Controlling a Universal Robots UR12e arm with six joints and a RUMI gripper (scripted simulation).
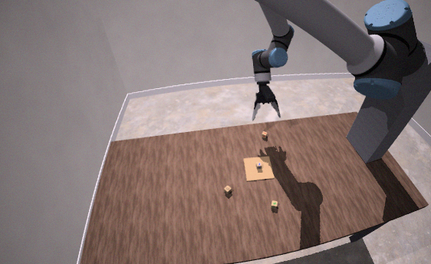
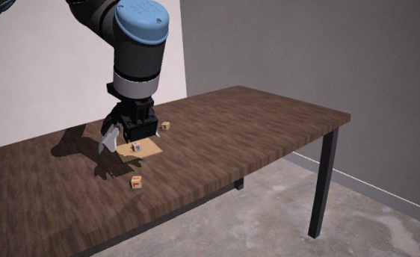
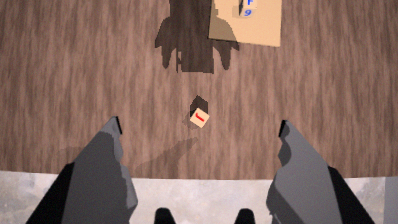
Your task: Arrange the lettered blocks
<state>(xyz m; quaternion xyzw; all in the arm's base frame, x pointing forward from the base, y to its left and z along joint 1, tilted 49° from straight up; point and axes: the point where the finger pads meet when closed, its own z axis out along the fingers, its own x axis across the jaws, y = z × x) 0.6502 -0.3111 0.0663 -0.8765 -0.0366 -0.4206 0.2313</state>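
My gripper is open and empty, high above the block with red marks. That block lies off the mat, turned askew in the wrist view; its top shows a thin red mark. The block with blue marks stands on the tan mat; the wrist view cuts off its top letter. A block with a dark mark and a block with a green mark lie off the mat; the green one is hidden in the exterior view.
The wooden table has an edge just beyond the red-marked block. The robot's pedestal stands at the table's right end in the top view. The arm's shadow falls across the table and a corner of the mat.
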